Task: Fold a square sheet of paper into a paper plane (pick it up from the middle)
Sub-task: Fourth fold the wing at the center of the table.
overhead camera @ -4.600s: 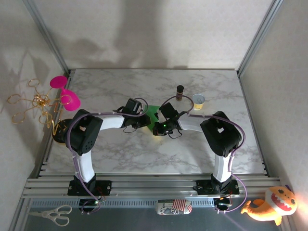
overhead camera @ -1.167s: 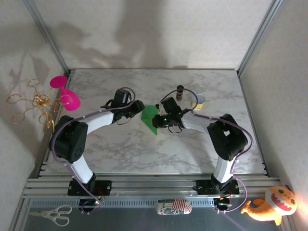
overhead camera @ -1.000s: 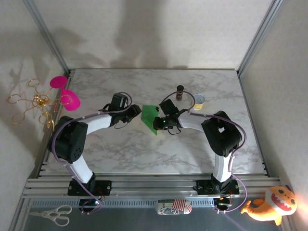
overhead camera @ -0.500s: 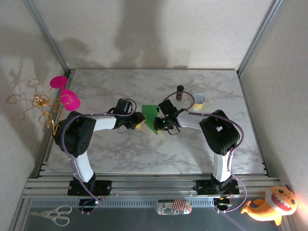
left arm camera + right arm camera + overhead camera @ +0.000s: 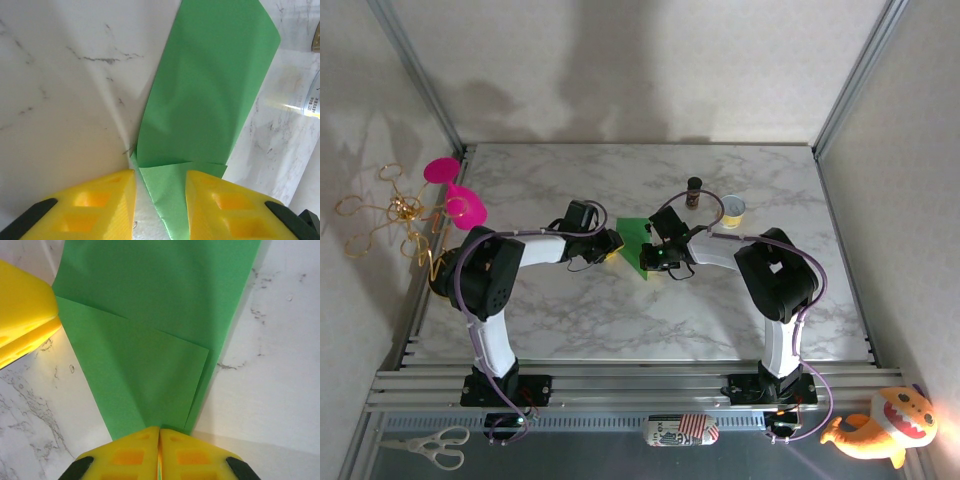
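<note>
Folded green sheet of paper [image 5: 634, 238] is recorded near the centre of the table [image 5: 570, 320]. The right gripper [image 5: 159, 436] is seen clenched on its edge, at 3 o'clock of the sheet. The left gripper [image 5: 161, 182] is placed at 9 o'clock, jaws parted, with a creased corner lying in the gap.

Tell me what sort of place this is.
Most likely a robotics lab test cell: a marble-patterned table boxed in by aluminium posts and white panels, a left arm and right arm bolted to its near rail, scissors and a plush toy in front.
</note>
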Robot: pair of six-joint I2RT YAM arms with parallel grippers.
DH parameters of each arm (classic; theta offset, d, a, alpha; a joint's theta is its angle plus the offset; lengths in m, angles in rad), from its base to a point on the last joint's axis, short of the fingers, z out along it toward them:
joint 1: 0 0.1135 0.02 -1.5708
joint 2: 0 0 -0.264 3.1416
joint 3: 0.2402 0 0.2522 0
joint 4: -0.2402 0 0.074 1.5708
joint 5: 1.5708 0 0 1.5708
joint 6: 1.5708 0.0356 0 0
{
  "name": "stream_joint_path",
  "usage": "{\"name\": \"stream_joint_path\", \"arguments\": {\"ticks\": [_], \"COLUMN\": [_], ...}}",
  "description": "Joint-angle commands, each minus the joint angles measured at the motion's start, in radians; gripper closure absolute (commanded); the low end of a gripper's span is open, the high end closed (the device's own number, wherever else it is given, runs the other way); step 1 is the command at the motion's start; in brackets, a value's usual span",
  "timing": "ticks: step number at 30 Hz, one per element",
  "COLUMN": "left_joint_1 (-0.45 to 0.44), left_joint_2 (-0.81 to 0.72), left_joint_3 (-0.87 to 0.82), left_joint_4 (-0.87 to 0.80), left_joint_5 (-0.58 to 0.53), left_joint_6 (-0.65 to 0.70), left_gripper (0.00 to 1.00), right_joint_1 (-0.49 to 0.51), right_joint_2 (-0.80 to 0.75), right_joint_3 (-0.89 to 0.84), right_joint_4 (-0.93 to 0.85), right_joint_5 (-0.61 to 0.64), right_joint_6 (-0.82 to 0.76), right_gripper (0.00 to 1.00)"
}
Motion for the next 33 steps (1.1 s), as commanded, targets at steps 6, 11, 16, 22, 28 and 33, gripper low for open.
{"name": "stream_joint_path", "arguments": {"ticks": [6, 11, 16, 22, 28, 33], "left_joint_1": [-0.005, -0.006, -0.006, -0.003, 0.012, 0.031], "left_joint_2": [0.021, 0.017, 0.019, 0.044, 0.08, 0.113], "left_joint_3": [0.029, 0.035, 0.023, 0.039, 0.071, 0.125], "left_joint_4": [-0.006, 0.007, 0.047, 0.037, 0.014, -0.014], "left_joint_5": [0.012, 0.046, 0.104, 0.124, 0.13, 0.136], "left_joint_6": [0.02, 0.052, 0.078, 0.133, 0.165, 0.193], "left_gripper": [0.74, 0.77, 0.78, 0.77, 0.77, 0.8], "right_joint_1": [0.0, -0.001, -0.001, -0.001, -0.002, -0.005], "right_joint_2": [0.047, 0.052, 0.055, 0.058, 0.061, 0.066], "right_joint_3": [-0.013, -0.018, -0.02, -0.023, -0.028, -0.027], "right_joint_4": [-0.054, -0.057, -0.058, -0.06, -0.063, -0.067], "right_joint_5": [0.03, 0.03, 0.029, 0.022, 0.022, 0.022], "right_joint_6": [-0.001, -0.005, -0.008, -0.019, -0.036, -0.083], "right_gripper": [0.9, 0.9, 0.91, 0.91, 0.91, 0.92]}}
